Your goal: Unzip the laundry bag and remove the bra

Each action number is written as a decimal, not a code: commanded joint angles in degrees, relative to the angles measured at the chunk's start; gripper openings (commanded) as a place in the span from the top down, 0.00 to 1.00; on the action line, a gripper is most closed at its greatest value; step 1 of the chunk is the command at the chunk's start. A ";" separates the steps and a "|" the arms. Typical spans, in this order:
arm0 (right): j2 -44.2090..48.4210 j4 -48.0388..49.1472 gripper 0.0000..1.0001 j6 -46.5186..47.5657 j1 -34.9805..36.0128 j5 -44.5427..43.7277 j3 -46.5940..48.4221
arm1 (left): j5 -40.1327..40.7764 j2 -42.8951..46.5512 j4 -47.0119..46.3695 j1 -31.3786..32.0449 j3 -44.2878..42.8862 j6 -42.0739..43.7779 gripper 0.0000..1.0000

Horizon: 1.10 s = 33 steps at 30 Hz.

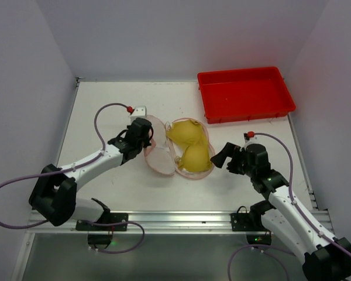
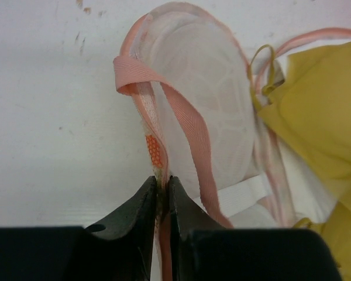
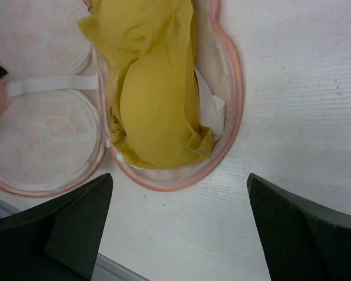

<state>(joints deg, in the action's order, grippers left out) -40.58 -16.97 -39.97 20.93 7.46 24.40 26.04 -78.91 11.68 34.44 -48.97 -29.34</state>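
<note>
Seen from above, the laundry bag [image 1: 159, 153] lies unzipped and spread like a clamshell on the white surface [image 1: 105, 99]. The yellow bra [image 1: 190, 146] sits in the half nearer the right claw [image 1: 227, 159], its long axis running away from that claw's tips. A red tray [image 1: 240, 72] sits well beyond, off the far side of the right claw. The left arm reaches low and diagonally, putting the left claw [image 1: 145, 137] at the empty half's outer edge. The right arm is folded at the elbow, wrist turned toward the bag. In the left wrist view, the left claw [image 2: 162, 182] is pinched shut on the bag's [image 2: 205, 76] pink zip edging, with a loop of pink tape [image 2: 187, 111] just ahead and the bra [image 2: 322, 99] off to its right. In the right wrist view, the right claw [image 3: 179, 193] is spread wide and holds nothing, and the bra [image 3: 155, 99] lies just ahead, its length leading away between the lines of the two fingers, beside the bag's pale mesh lobes [image 3: 44, 140] to the left. By this layout, the free right claw looks better placed to lift the bra while the left pins the bag.
</note>
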 commanded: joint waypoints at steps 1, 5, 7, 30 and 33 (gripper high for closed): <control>-1.52 3.96 0.01 2.87 -0.19 3.25 2.31 | 1.02 3.76 -0.88 -1.82 4.05 -0.45 0.82; -6.08 5.98 0.03 4.37 -0.27 6.41 4.51 | 5.41 7.62 5.62 -4.37 4.68 -0.98 0.61; -10.47 6.77 0.04 4.54 -0.19 7.21 6.44 | 8.48 9.38 9.12 -5.60 3.62 -0.37 0.36; -37.29 15.92 0.51 4.19 2.71 10.12 12.07 | -1.96 26.62 10.46 -7.01 1.77 10.27 0.11; -38.52 16.00 0.48 4.19 2.89 9.94 12.07 | -3.45 27.23 10.82 -7.01 1.95 11.41 0.11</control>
<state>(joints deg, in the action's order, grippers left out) -77.91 -3.51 -36.40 23.51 16.25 34.30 24.75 -52.60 22.61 27.73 -47.07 -20.97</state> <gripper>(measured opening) 0.506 0.886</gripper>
